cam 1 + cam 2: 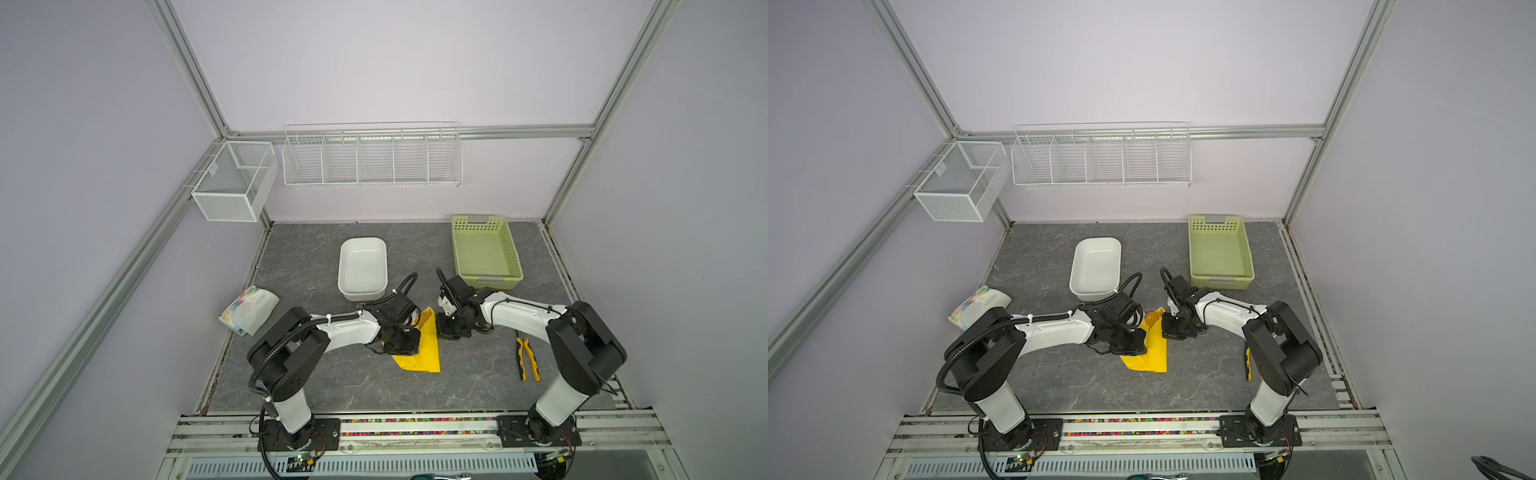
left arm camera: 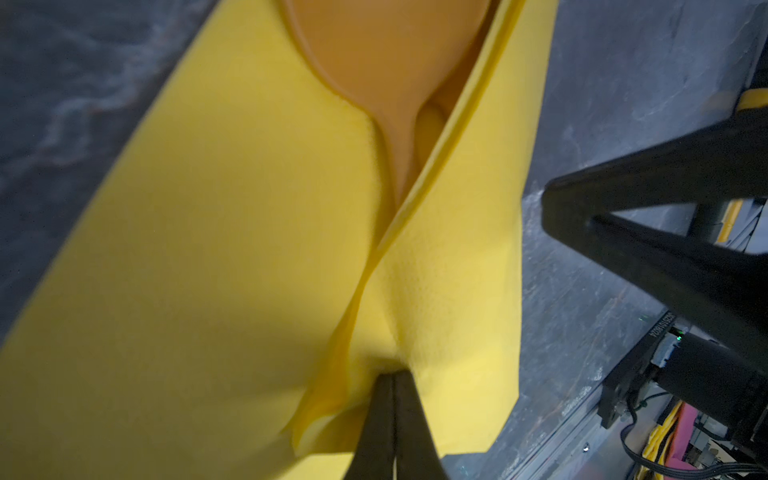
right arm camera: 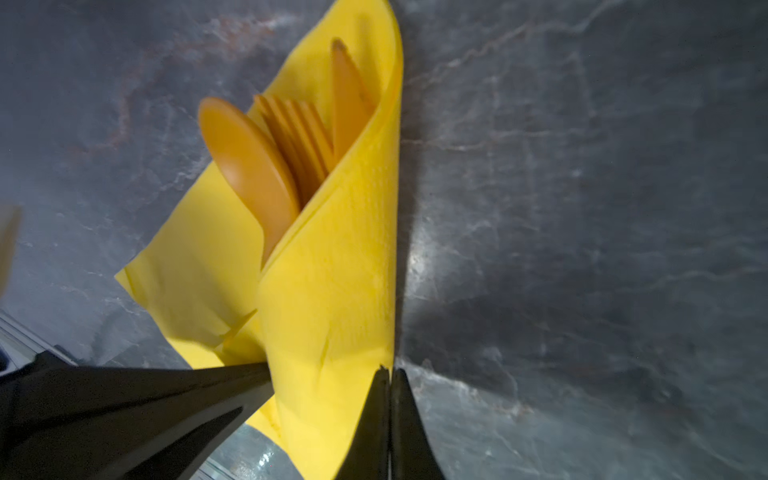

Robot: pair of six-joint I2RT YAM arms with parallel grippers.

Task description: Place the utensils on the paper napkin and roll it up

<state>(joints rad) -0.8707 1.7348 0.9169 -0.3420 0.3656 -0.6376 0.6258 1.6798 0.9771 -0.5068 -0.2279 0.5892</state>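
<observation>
Well, napkin's place: the paper napkin [image 1: 426, 353] lies on the grey table [image 1: 457, 386] between my two grippers, on my side of the white tub [image 1: 362, 266]. One side is folded over the utensils [image 3: 291, 145]; the other lies flat, not yet rolled.
Left gripper [image 2: 392, 376]: jaws shut tight, tips sunk in a dimple where the flap overlaps. Whether a ply is nipped between them I cannot tell.
Right gripper [image 3: 390, 371]: jaws shut too, tips down at the folded edge where paper meets table. It holds nothing I can make out.
Utensils' place: inside the fold, heads poking out of the wide end, handles hidden.
Napkin's handling: I judge it light, limp, easily torn and apt to spring open. It is best taken by the free edge or pressed flat, never tugged.
Utensils' handling: light, stiff, smooth plastic, I'd say, and likely to slide out of the open end. They are best pinned through the paper over the handles.
Count, utensils: three showing, namely one spoon [image 3: 245, 162], one fork [image 3: 305, 129] and one blade-like piece [image 3: 347, 95], probably a knife.
Count, napkin: one.
Count, grippers: two.
Count, other: one tub, one pair of pliers [image 1: 528, 359].
</observation>
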